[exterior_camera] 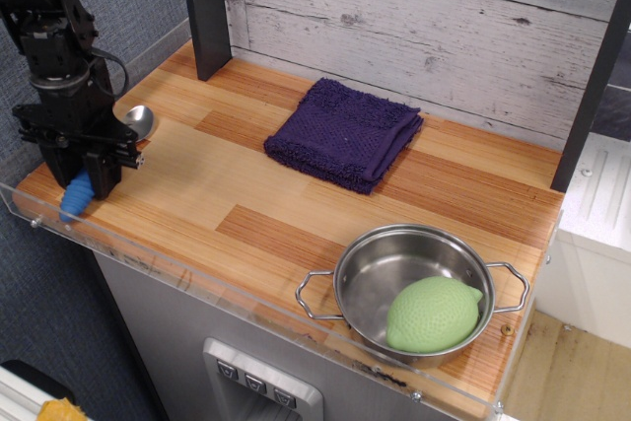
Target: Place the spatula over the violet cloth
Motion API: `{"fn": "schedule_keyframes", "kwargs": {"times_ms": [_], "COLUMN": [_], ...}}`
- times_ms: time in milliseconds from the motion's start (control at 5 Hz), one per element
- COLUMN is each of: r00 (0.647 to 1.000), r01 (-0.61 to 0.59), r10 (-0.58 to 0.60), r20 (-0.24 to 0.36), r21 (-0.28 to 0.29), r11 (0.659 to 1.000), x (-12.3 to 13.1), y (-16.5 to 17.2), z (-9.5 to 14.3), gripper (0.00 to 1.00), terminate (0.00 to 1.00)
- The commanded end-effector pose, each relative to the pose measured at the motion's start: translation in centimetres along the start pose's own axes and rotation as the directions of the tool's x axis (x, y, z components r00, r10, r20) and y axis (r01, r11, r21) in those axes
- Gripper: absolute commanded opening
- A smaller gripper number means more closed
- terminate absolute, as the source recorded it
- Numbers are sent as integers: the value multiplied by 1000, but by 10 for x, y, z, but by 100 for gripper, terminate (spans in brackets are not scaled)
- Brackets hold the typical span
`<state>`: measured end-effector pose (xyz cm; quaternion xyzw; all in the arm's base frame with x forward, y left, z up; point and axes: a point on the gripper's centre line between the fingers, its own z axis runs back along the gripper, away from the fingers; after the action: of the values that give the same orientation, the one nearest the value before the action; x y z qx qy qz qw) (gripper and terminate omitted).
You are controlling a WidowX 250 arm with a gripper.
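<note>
The spatula lies at the left front corner of the wooden counter, its silver bowl (139,121) pointing back and its blue handle (74,197) toward the front edge. My gripper (87,177) stands straight down over the handle. Its fingers (104,167) are drawn in against the handle's sides, shut on it, and the spatula is still down on the wood. The upper part of the handle is hidden by the gripper. The violet cloth (343,134) lies folded at the back middle of the counter, far to the right of the gripper, with nothing on it.
A steel pot (367,263) with two handles stands at the front right and holds a green lemon-shaped object (432,314). A dark post (206,9) rises at the back left. A clear plastic lip (197,283) runs along the counter's front edge.
</note>
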<state>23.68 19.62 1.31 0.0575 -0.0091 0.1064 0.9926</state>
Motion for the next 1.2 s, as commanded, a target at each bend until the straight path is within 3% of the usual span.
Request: {"fn": "schedule_keyframes", "kwargs": {"times_ms": [0, 200, 600, 1000], "r00": [992, 982, 950, 943], "r01": [13, 92, 259, 301], "r10": [-22, -100, -263, -302], "r20": [124, 159, 166, 138], "r21": [74, 59, 49, 28], "r11": [997, 994, 965, 953], "x": [6, 14, 40, 68], "y": [-14, -47, -135, -169], "z": [65, 80, 93, 73], "gripper": [0, 0, 0, 0], "terminate": [0, 0, 0, 0]}}
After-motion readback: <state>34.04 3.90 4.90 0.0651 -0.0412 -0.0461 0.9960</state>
